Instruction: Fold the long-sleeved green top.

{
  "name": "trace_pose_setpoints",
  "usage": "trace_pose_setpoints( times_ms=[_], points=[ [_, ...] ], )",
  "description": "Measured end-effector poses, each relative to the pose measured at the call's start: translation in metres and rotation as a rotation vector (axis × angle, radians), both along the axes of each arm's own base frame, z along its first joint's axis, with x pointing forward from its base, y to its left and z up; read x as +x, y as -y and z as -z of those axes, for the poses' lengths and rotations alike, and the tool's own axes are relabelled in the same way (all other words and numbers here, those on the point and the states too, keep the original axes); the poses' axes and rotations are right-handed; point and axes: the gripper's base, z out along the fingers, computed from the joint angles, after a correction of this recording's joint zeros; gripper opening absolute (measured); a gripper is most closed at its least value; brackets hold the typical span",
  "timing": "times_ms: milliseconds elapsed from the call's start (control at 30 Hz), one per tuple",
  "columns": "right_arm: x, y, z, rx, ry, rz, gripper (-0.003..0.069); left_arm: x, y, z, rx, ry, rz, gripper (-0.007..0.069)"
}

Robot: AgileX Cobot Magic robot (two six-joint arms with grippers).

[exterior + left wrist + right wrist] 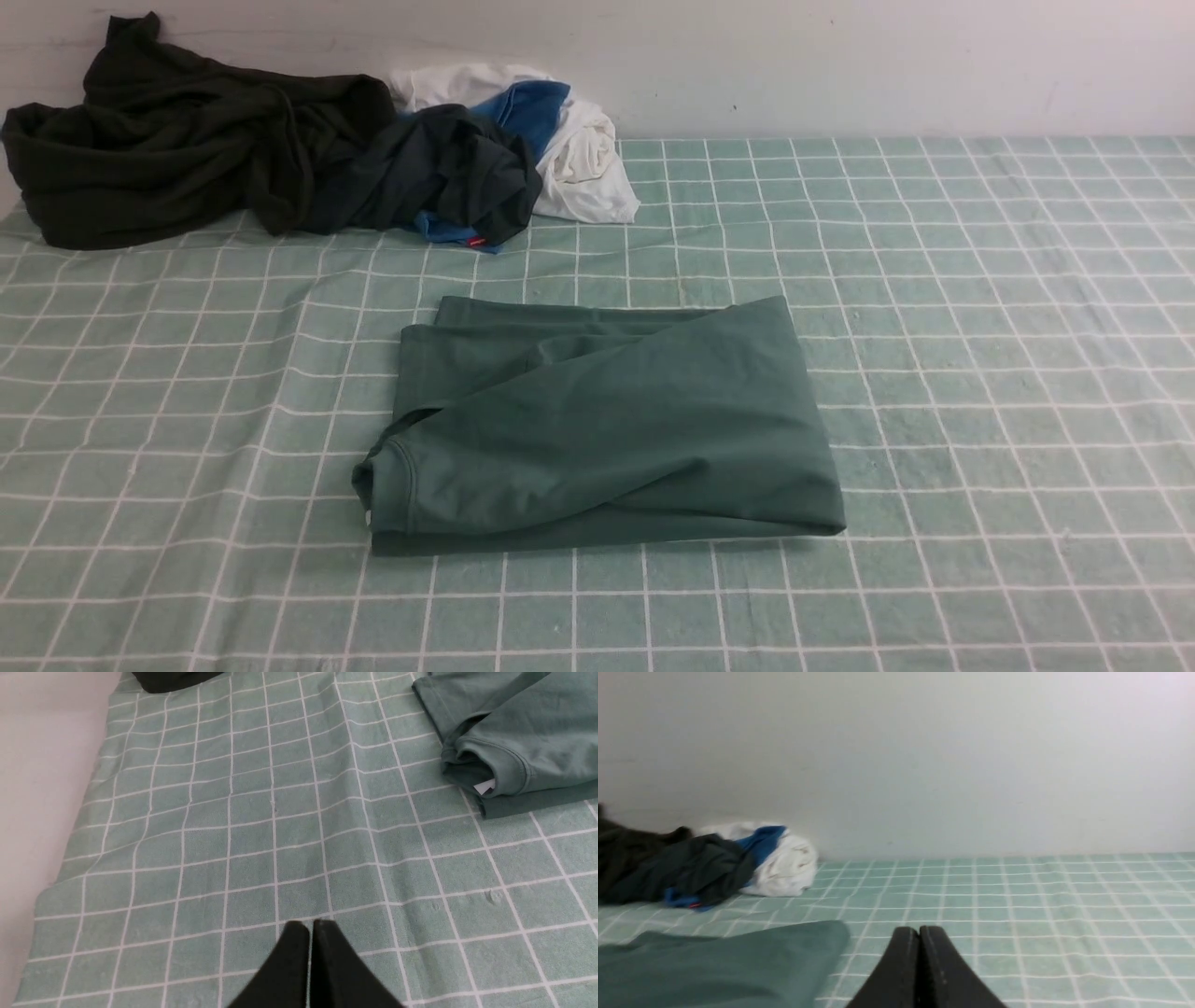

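Observation:
The green long-sleeved top (607,429) lies folded into a compact rectangle in the middle of the checked cloth, its ribbed neck at the near left corner. The left wrist view shows that neck end (509,742) with a white label peeking out. My left gripper (310,926) is shut and empty, hovering over bare cloth well away from the top. My right gripper (919,931) is also shut with nothing in it, high over the cloth beside the top's edge (738,961). Neither arm appears in the front view.
A very dark olive-black garment (177,140) is heaped at the back left. Beside it lies a dark charcoal garment (457,168) tangled with blue and white clothes (579,149). A pale wall (840,65) bounds the far edge of the checked table cover (980,327).

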Motion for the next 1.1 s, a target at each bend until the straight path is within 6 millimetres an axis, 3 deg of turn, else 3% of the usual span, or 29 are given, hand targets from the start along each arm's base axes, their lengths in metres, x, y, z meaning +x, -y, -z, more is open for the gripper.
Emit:
trace_pose_setpoints(
  times_ms=[167,400,1100],
  points=[
    [-0.006,0.006,0.012,-0.043,-0.101,0.116,-0.0014,0.000,0.000,0.000,0.000,0.000,0.000,-0.0003],
    [-0.007,0.007,0.025,-0.056,-0.244,0.126,-0.0014,0.000,0.000,0.000,0.000,-0.001,0.000,-0.0003],
    [-0.008,0.006,0.025,-0.066,-0.264,0.107,-0.0014,0.000,0.000,0.000,0.000,-0.002,-0.001,-0.0003]
  ],
)
